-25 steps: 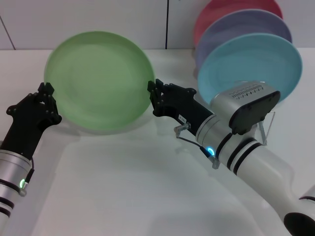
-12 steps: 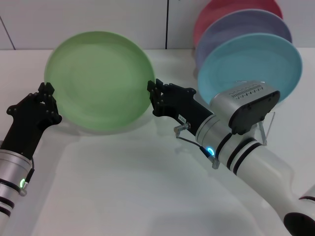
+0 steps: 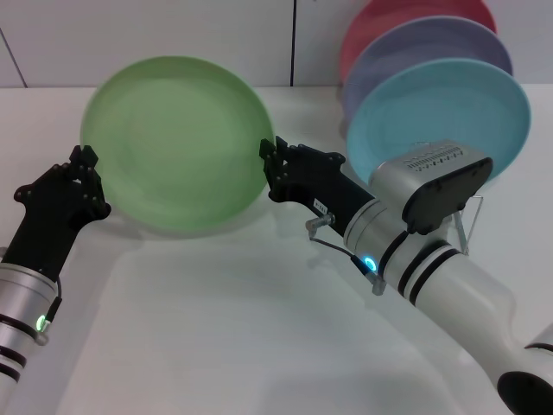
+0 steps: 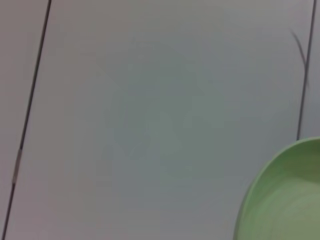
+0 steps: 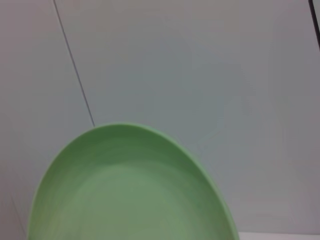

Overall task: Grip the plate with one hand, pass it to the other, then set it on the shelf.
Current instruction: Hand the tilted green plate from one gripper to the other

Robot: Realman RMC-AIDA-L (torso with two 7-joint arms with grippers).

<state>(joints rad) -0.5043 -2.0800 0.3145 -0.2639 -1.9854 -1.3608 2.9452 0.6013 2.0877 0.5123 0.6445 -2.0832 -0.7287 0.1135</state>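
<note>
The light green plate fills the lower part of the right wrist view, its concave face toward the camera and its curved rim arching across the frame. Behind it stands a pale grey wall, crossed by a thin dark seam line
</note>
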